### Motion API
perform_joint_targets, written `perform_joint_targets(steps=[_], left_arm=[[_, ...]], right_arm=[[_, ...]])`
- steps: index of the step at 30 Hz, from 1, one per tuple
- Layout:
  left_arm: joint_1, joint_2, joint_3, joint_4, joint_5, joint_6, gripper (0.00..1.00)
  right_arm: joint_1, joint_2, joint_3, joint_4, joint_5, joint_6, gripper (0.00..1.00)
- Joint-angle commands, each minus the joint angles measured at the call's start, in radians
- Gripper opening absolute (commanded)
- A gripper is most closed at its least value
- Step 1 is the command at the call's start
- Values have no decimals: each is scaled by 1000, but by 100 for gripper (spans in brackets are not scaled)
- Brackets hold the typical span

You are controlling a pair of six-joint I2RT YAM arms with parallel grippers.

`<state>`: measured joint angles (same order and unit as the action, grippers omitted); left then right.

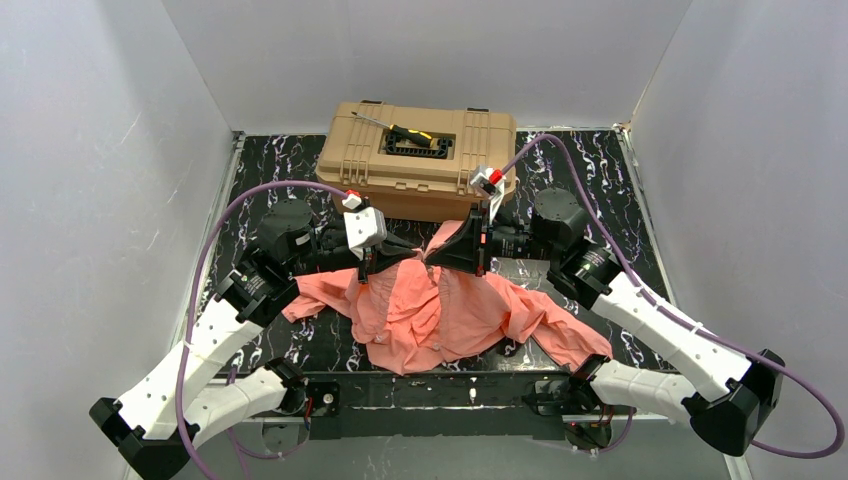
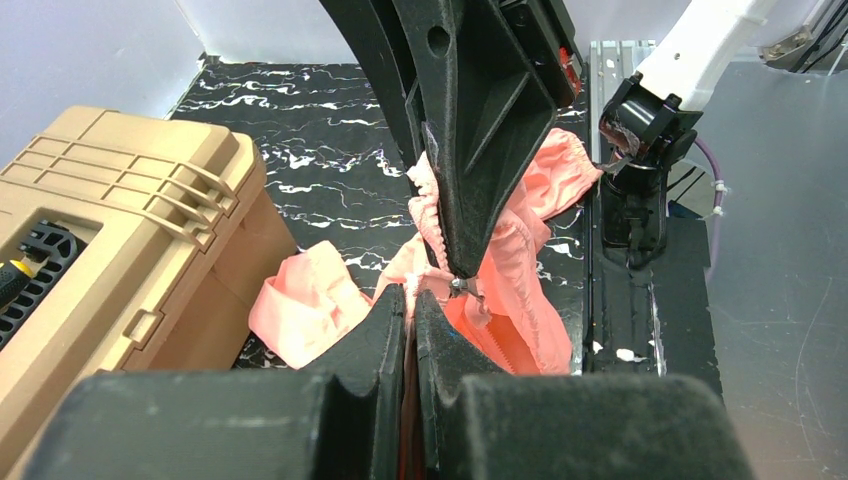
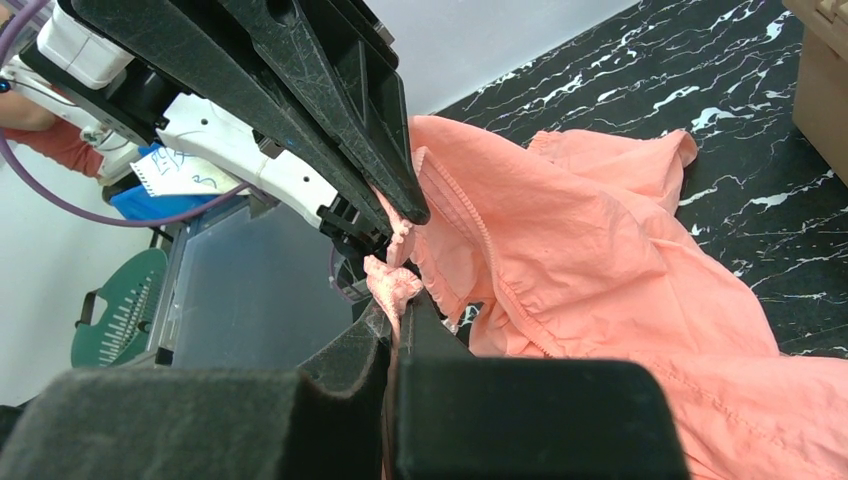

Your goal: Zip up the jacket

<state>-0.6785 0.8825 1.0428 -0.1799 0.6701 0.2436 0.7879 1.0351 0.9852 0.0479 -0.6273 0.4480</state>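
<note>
Marbled table (image 1: 600, 170) bears pink jacket (image 1: 430, 310).

Two white-shelled arms (image 1: 215, 340) with black joints (image 1: 285, 228) carry looping purple cables (image 1: 262, 188).

Black, white-veined table (image 1: 622, 185): bears a tan toolbox (image 1: 350, 152) at the far edge, a salmon-pink jacket (image 1: 430, 312) spread before it.

A tan toolbox (image 1: 418, 158) stands at the far side of the black, white-veined worktop (image 1: 600, 170), its lid closed. A screwdriver (image 1: 415, 133) with a black-and-yellow handle lies on the lid's recessed grip. White walls (image 1: 100, 150) enclose the worktop.
</note>
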Motion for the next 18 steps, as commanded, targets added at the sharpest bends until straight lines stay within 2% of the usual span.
perform_joint_targets(steps=[1, 18], left_arm=[[-11, -13, 30, -9, 17, 4, 0], [-12, -7, 45, -13, 8, 1, 0]], right_arm=[[4, -32, 14, 81, 17, 18, 1], [4, -41, -11, 158, 45, 23, 1]])
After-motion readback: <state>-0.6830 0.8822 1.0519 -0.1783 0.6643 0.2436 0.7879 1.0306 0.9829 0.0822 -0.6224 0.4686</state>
